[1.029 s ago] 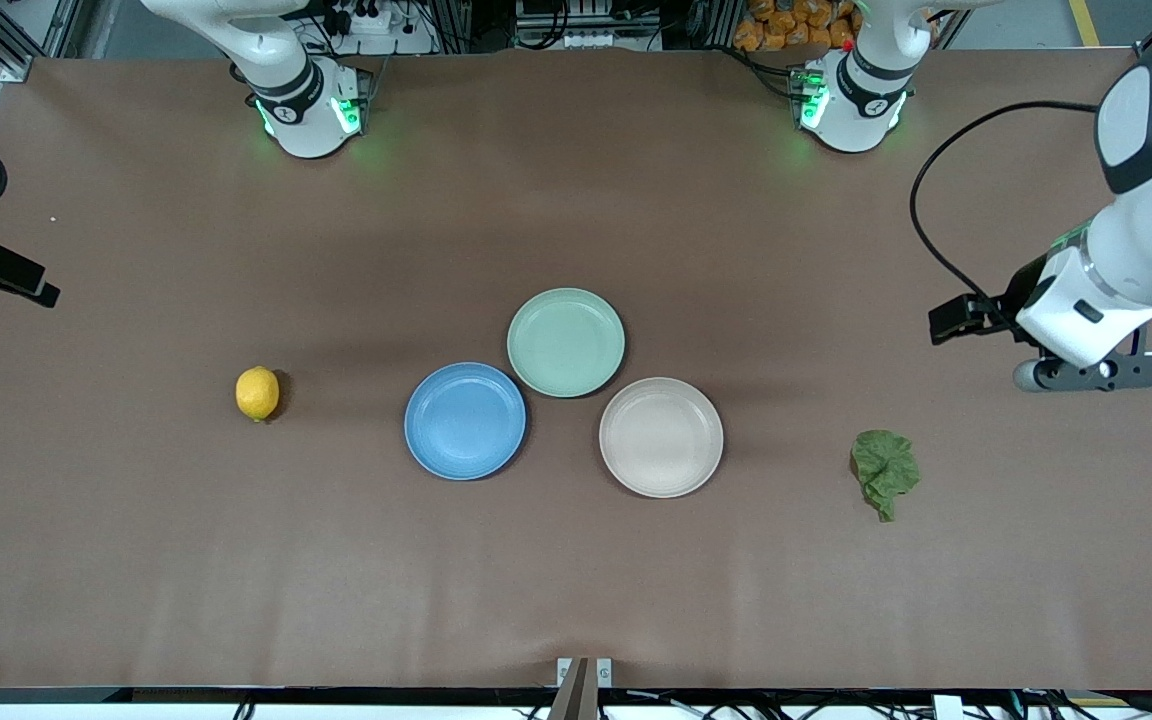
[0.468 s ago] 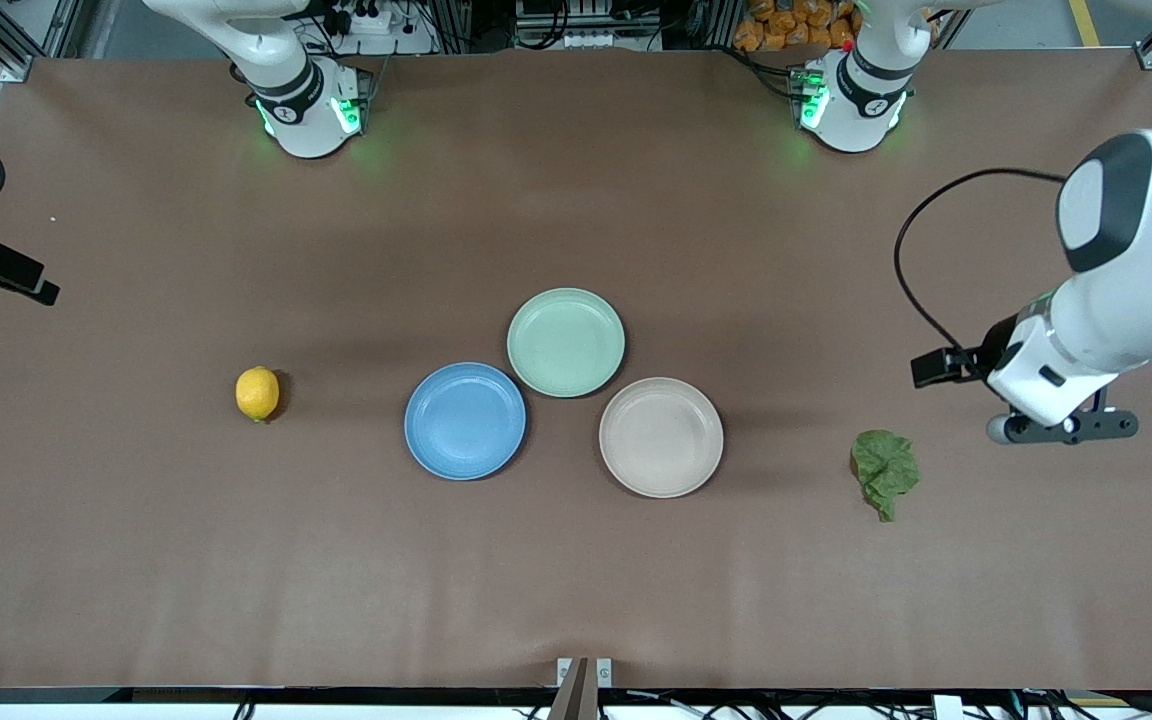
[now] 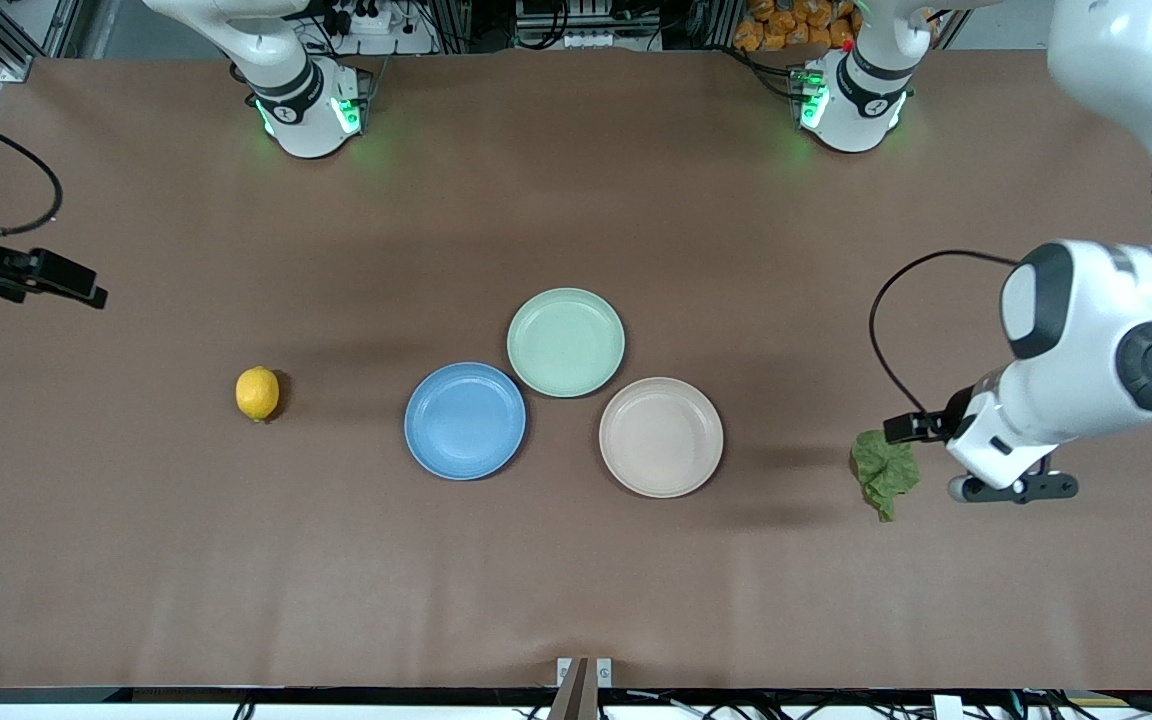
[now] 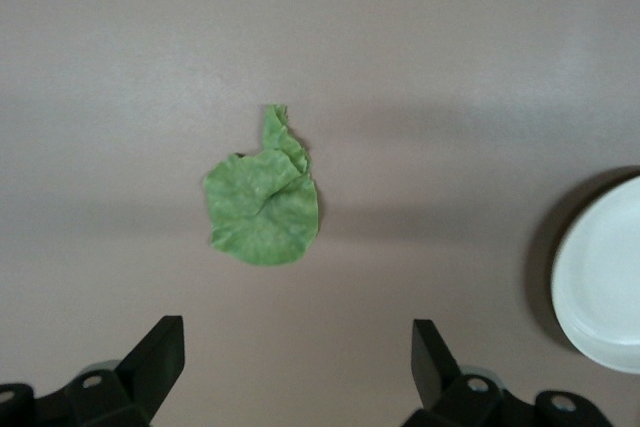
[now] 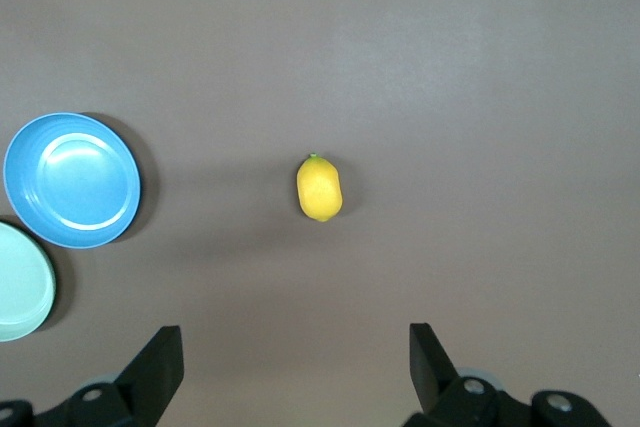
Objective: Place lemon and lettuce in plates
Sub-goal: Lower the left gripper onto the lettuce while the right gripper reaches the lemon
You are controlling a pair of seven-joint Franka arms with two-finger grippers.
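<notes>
The smooth oval lemon [image 3: 257, 393] lay at nine o'clock of the round blue plate [image 3: 465, 421], the wrinkly lettuce [image 3: 884, 471] at three o'clock of the beige plate [image 3: 661, 437], both on the bench [image 3: 576, 580], beneath the released left claw [image 4: 298, 367] and released right claw [image 5: 296, 367].

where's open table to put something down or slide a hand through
Bare cloth lies between the lemon and the blue plate, and between the beige plate and the lettuce. It is crowded mid-table, where those plates and the mint plate nearly touch.
</notes>
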